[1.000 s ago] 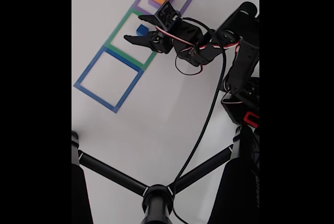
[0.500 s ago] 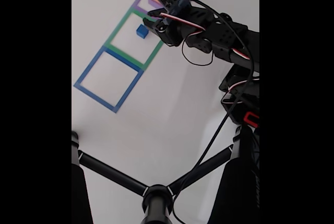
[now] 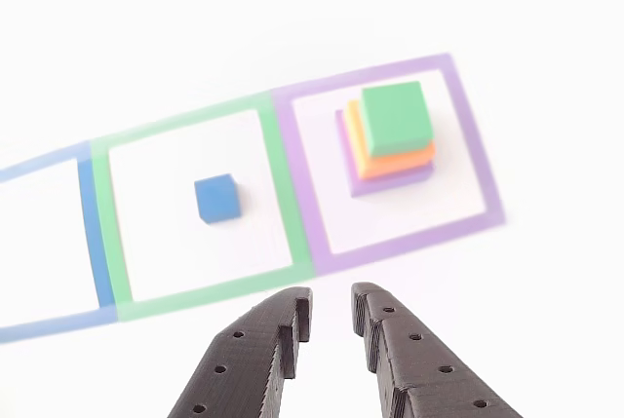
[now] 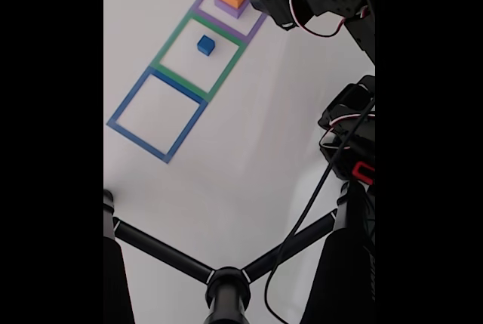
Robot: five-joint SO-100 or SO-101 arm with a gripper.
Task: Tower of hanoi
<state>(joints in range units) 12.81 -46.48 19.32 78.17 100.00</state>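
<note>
1. Since the earlier frames, the gripper (image 3: 331,316) had been drawn away from the green square (image 4: 198,55) and lifted toward the far right of the fixed view, so that the stack was uncovered.
2. Its two black fingers (image 3: 255,355) were seen in the other view at the near edge, slightly parted with a narrow gap, and nothing was held between them.
3. A small blue cube (image 3: 216,197) was left alone inside the green square.
4. A stack of three blocks, green block (image 3: 396,118) on orange block (image 3: 390,160) on purple block (image 3: 395,181), was found inside the purple square (image 3: 390,160), to the right of the cube.
5. The blue square (image 4: 156,115) was seen on the white table (image 4: 226,188).
</note>
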